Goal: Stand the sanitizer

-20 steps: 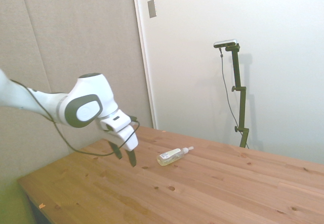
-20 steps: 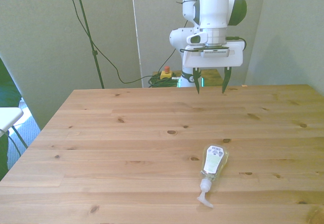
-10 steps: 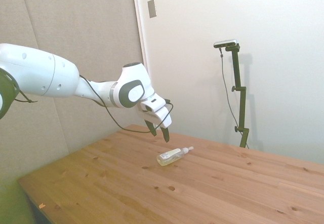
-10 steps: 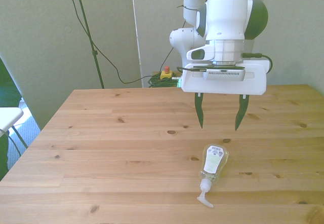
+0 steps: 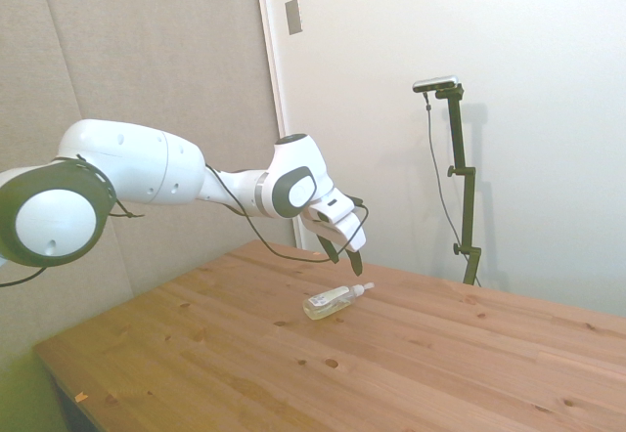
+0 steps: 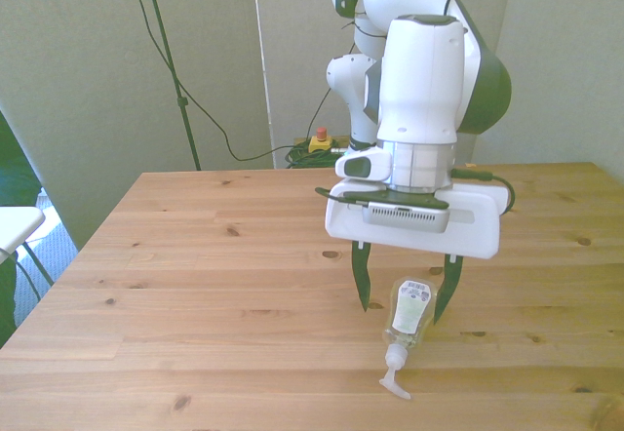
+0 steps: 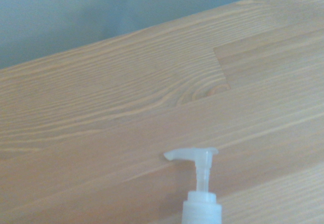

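The sanitizer point(image 6: 410, 314) lies on its side on the wooden table point(image 6: 195, 285), a small clear bottle of pale yellowish liquid with a whitish label. Its white pump nozzle point(image 6: 393, 380) points toward the table's near edge in the front view. In the side view the sanitizer point(image 5: 331, 302) lies mid-table. My gripper point(image 6: 407, 293) hangs open just above the bottle, one dark finger on each side of its base end. In the side view my gripper point(image 5: 342, 254) is a little above it. The wrist view shows the pump nozzle point(image 7: 198, 169) close up.
A red button box point(image 6: 318, 141) and green cables lie behind the table. A white object point(image 6: 15, 226) sits off the front view's left edge. Bare wood surrounds the bottle.
The arm has stretched out across the table. My gripper went from the table's far side to just over the sanitizer, staying open. The bottle has not moved.
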{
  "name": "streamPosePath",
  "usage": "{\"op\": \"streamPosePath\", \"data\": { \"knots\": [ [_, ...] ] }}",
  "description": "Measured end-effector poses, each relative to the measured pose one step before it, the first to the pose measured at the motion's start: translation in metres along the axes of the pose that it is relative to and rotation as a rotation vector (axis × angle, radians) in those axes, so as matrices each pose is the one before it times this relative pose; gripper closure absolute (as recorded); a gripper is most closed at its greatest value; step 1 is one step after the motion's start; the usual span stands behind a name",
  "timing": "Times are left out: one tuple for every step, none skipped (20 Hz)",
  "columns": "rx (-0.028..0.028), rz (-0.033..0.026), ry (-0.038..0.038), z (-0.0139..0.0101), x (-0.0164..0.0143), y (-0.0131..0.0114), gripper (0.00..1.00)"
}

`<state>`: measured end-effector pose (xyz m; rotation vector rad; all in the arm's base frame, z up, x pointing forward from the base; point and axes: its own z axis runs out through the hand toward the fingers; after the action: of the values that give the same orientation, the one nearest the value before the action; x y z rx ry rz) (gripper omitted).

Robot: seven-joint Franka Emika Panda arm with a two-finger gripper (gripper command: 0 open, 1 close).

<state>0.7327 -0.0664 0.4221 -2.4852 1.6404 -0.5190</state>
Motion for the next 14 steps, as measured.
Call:
{"op": "streamPosePath", "data": {
  "knots": [
    [-0.00177,0.00340,0.00004,0.00708,0.00139,-0.00178,0.00],
    [-0.00069,0.00273,0.00015,0.00600,0.00115,-0.00155,0.00],
    [-0.00287,0.00067,-0.00054,0.00625,0.00029,-0.00117,0.00],
    [-0.00245,0.00074,-0.00012,0.00532,0.00020,-0.00107,0.00],
    [-0.00275,0.00100,-0.00013,0.00487,0.00017,-0.00065,0.00],
    [-0.00265,0.00165,-0.00001,0.00438,0.00015,-0.00044,0.00],
    [-0.00145,0.00121,0.00049,0.00347,0.00039,-0.00065,0.00],
    [-0.00116,0.00132,-0.00004,0.00333,0.00042,-0.00054,0.00],
    [-0.00149,0.00118,-0.00077,0.00347,0.00033,-0.00028,0.00],
    [-0.00021,0.00067,0.00039,0.00293,0.00049,-0.00086,0.00],
    [-0.00048,0.00036,-0.00010,0.00294,0.00017,-0.00078,0.00],
    [-0.00194,0.00041,-0.00046,0.00317,0.00011,-0.00010,0.00],
    [-0.00160,0.00026,-0.00007,0.00305,0.00027,-0.00032,0.00],
    [-0.00161,0.00040,-0.00022,0.00299,0.00033,-0.00039,0.00]
  ]
}}
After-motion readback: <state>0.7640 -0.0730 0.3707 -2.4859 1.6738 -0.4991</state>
